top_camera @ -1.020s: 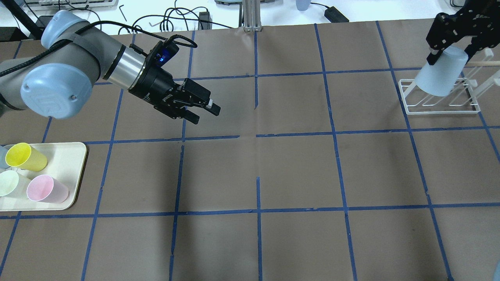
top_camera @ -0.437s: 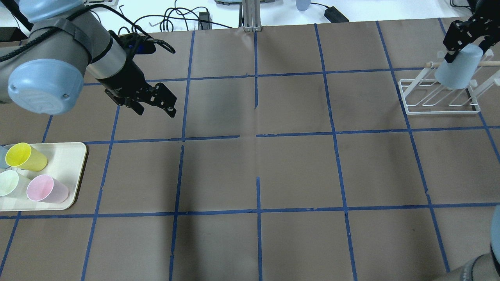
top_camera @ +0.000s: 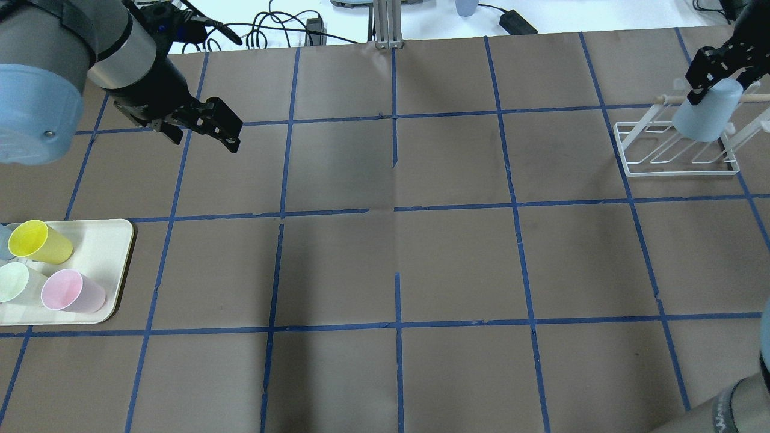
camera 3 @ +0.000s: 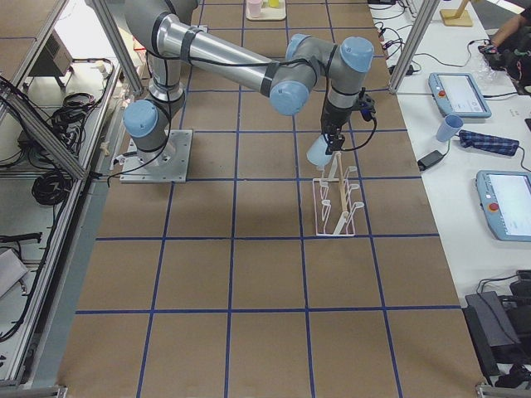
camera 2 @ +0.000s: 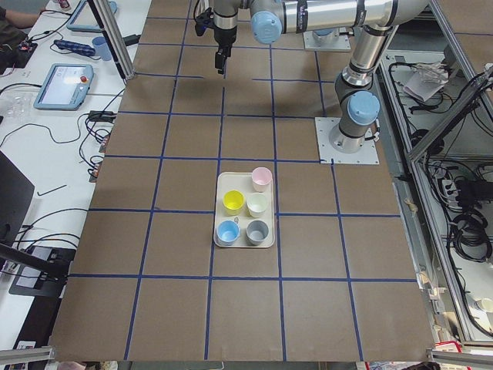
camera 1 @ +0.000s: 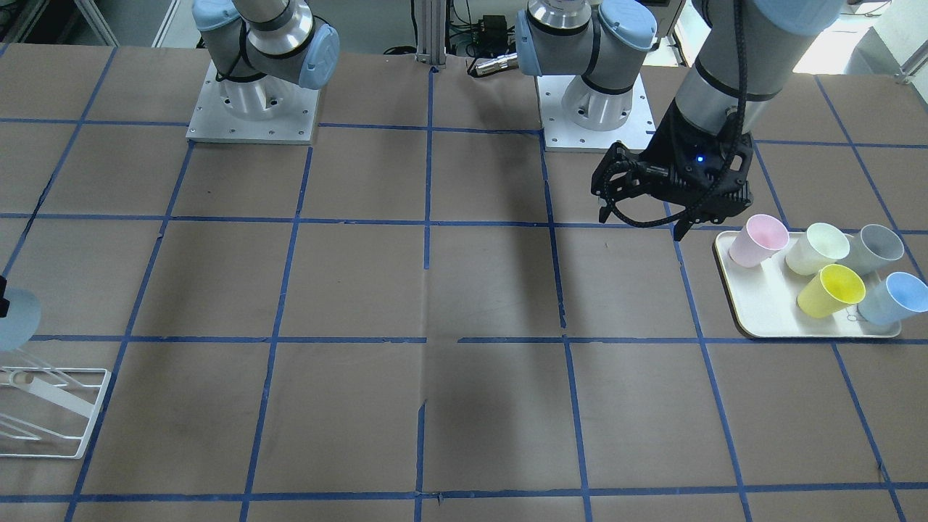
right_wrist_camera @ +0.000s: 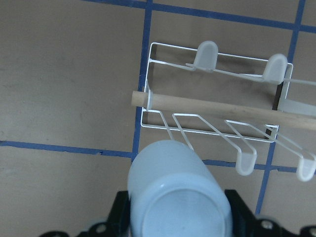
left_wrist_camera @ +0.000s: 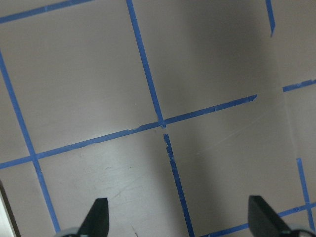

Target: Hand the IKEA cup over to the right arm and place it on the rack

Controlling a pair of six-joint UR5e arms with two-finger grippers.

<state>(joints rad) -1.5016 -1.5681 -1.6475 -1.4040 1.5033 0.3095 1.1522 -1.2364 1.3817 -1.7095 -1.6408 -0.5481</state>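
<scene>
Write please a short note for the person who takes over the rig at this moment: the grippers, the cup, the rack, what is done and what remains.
Left gripper: open and empty.
Right gripper: shut on the IKEA cup, which it holds mouth-down over the rack.
Done: the handover, since the cup is in the right gripper.
Left to do: lower the cup onto a prong, open, withdraw. Whether the cup already touches a prong cannot be told.

The tabletop (top_camera: 457, 264) was dull brown under a grid of blue tape. At 2 o'clock in the overhead view the IKEA cup (top_camera: 704, 115) was pale blue and the rack (top_camera: 680, 173) white with a light wooden peg. At 8 o'clock a cream tray (top_camera: 105, 246) held a yellow cup (top_camera: 39, 242), a pink cup (top_camera: 72, 291) and a mint cup (top_camera: 15, 282).
</scene>
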